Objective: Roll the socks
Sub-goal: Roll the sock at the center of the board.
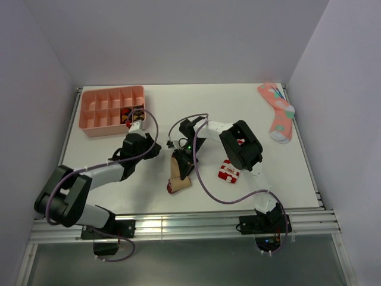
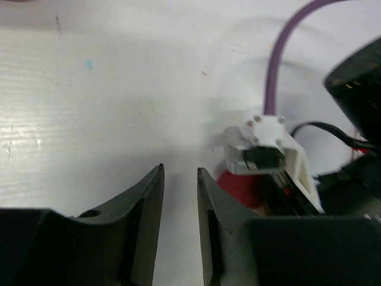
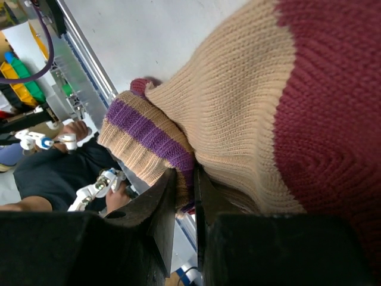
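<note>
The tan sock (image 1: 178,174) with a dark red toe lies mid-table, partly lifted. My right gripper (image 1: 186,158) is shut on it. In the right wrist view the jaws (image 3: 184,173) pinch the folded purple-striped cuff (image 3: 149,137), with the tan body and dark red part (image 3: 333,113) filling the frame. The red-and-white striped sock (image 1: 228,171) sits bunched to the right of it. My left gripper (image 1: 156,149) hovers just left of the tan sock. It is open (image 2: 180,170), with only bare table between its fingers and a dark red bit of sock (image 2: 238,187) to its right.
A salmon divided tray (image 1: 101,110) with small items stands at the back left. A pink patterned sock (image 1: 277,112) lies at the back right near the table edge. The right arm's wrist mount (image 2: 262,143) and purple cable (image 2: 292,42) sit close to my left fingers.
</note>
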`<state>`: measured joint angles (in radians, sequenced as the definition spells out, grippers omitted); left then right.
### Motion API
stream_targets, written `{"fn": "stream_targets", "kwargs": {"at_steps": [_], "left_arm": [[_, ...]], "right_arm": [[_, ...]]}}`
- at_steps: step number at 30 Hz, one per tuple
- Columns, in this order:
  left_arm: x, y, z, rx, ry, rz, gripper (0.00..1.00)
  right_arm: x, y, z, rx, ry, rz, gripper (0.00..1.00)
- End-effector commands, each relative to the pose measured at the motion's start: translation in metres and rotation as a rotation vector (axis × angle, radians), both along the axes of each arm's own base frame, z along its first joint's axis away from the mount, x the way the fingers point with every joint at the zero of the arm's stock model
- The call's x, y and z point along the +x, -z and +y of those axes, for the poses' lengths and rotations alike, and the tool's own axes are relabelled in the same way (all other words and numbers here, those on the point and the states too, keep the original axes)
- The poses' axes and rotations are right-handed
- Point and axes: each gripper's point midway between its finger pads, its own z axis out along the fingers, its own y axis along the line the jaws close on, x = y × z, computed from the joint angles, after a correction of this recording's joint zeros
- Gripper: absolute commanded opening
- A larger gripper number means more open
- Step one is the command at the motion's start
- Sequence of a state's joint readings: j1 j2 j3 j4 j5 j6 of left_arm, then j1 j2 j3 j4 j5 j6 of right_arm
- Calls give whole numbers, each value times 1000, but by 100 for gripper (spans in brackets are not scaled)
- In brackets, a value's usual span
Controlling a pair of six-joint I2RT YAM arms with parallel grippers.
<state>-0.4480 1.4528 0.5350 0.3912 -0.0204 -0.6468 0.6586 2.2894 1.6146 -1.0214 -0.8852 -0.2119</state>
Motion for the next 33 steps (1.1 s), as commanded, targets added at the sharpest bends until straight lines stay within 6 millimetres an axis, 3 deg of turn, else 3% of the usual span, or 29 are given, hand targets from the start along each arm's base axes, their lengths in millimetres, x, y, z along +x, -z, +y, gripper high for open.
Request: {"fn": "stream_targets", "kwargs": {"at_steps": [1,2,4,5,6,8,12,19,33], "left_arm": [[-11,-30,-9,-38,54,-118,34],[-24,-21,-11,-40,81,-108,36],[-39,-29,-25,-84,134,-154,37],[-53,-16,-25,-86,153,-132,38],[-63,-24,-38,-136,200,-166,38],[-83,-16,-42,-155,235,-173,41],[-111,-21,-64,-182,351,-225,47],[-120,-32,-66,-198,388,-290,52],[-135,-7,-77,-135,481,-227,51]], "right_arm": [[8,67,-39,-234,-103,-154,9],[9,67,-39,-231,-100,-156,9],[10,67,-37,-229,-94,-158,9],[11,66,-37,-229,-91,-159,9],[10,66,-36,-229,-90,-154,9],[9,66,-37,-227,-91,-152,9],[8,66,-37,-222,-94,-150,9],[11,66,-36,-224,-90,-164,9],[9,66,-38,-224,-90,-152,9]]}}
